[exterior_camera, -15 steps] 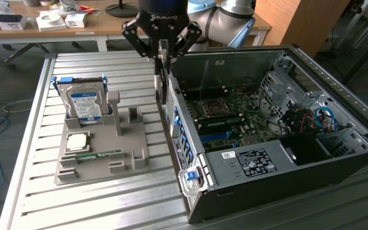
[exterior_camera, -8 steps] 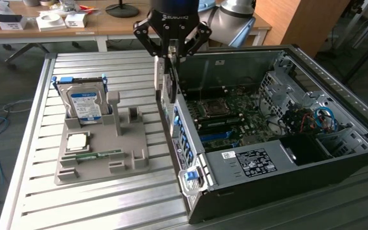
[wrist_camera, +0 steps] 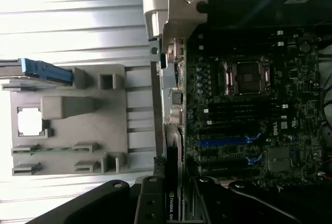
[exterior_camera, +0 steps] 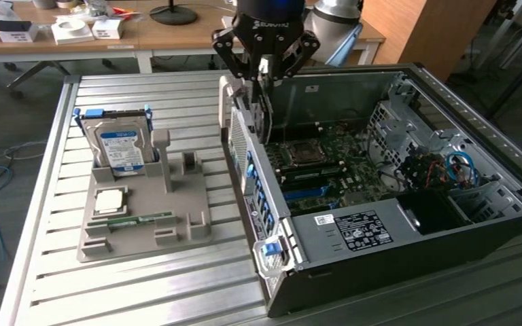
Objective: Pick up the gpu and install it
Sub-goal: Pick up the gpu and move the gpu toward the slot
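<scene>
Your arm (exterior_camera: 270,10) points straight down over the open computer case's (exterior_camera: 361,265) back edge. The claw (exterior_camera: 264,76) pinches the gpu (exterior_camera: 257,109), which stands upright between its fingertips.

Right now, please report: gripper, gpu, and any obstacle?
Gripper shut on gpu. It hangs at case rear wall, not seated. No obstacle seen over motherboard.

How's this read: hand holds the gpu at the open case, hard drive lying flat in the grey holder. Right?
Not quite. The hard drive stands upright in the holder, not flat; the exterior view shows it. The rest holds: the hand grips the gpu at the open case.
</scene>
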Controlling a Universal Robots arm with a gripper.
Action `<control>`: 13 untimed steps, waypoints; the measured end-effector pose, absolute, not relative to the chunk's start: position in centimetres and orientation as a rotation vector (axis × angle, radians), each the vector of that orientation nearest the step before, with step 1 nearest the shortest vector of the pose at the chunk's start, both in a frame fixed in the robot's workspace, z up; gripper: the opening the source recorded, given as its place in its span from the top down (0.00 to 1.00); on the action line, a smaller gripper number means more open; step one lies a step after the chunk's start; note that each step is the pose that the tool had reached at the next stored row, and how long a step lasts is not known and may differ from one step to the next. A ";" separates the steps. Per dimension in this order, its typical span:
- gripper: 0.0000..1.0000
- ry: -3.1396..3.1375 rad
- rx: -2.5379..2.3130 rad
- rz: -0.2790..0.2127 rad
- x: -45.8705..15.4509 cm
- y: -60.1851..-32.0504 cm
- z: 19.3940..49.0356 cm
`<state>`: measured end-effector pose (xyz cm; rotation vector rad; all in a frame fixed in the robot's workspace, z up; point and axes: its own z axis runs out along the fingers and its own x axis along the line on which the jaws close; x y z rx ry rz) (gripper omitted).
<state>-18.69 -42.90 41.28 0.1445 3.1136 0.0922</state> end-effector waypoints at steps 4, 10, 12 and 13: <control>0.74 3.114 0.145 0.100 -13.5 -42.9 41.3; 0.74 3.114 0.145 0.105 -10.8 -42.9 41.3; 0.74 3.114 0.145 0.106 -9.9 -42.9 41.3; 0.74 3.114 0.145 0.106 -9.5 -42.9 41.3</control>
